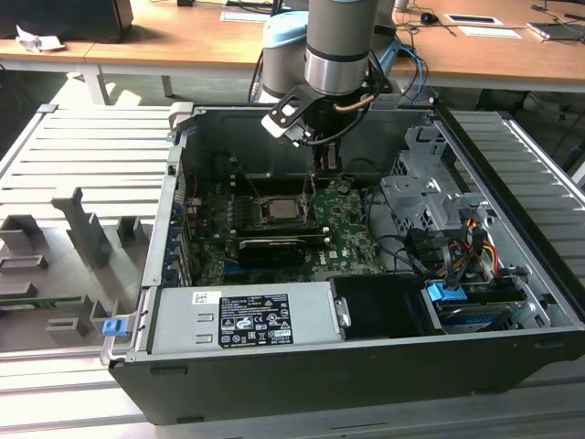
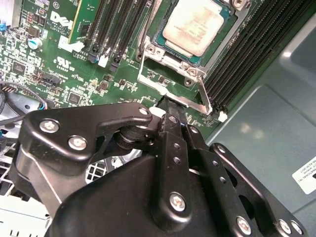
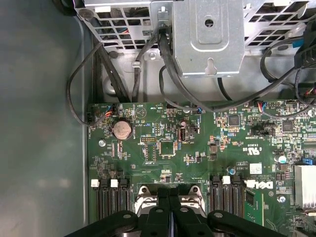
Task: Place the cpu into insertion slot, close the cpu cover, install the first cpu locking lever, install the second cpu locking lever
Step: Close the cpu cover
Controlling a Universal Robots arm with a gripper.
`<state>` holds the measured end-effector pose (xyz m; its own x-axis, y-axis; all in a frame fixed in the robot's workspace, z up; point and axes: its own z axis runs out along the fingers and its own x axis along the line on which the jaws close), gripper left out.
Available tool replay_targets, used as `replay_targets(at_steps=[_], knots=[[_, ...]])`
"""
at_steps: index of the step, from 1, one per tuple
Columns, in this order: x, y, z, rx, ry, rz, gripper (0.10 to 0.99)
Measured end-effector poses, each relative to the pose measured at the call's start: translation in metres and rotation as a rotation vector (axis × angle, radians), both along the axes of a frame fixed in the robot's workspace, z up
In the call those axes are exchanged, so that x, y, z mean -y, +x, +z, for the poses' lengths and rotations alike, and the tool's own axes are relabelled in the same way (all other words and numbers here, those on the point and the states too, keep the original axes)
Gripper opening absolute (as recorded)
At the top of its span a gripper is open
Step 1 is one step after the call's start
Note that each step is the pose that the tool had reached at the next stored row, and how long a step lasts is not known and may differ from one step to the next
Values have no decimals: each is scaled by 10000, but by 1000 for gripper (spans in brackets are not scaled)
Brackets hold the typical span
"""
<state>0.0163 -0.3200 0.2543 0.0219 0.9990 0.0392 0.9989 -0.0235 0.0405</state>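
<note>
Two black fingers (image 3: pixel 159 210) of the gripper (image 3: pixel 170 193) are lying pressed together in the first wrist view, with no more than a hairline showing between them. Whether they are nipping thin metal cannot be told, because their tips are covering the spot. In the second wrist view the gripper (image 2: pixel 169 104) is touching the near edge of the cpu cover (image 2: pixel 190 101). The cover is showing as a silvery frame tilted off the green circuit board (image 2: pixel 59 64), and its nearest strip is partly hidden behind the fingertips. The cpu (image 2: pixel 195 24) is sitting flat, silvery side up, inside the insertion slot (image 2: pixel 183 55); its far corner is being cut off by the picture's edge. Long black memory slots (image 2: pixel 247 54) are running beside the socket. The gripper's dark linkage is blocking much of the board nearer the camera, and the locking levers are hard to pick out from the frame's metal. In the exterior view the arm (image 1: pixel 340 46) is reaching down into the open computer case (image 1: pixel 274 384). There the gripper (image 1: pixel 322 169) is hanging just beyond the cpu (image 1: pixel 279 209), its tip hard to make out against the dark case wall.
</note>
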Motion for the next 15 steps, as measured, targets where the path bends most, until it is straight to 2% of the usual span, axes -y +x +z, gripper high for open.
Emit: replay_targets(at_steps=[15], knots=[[0,-30,-1,0,0,0,106]])
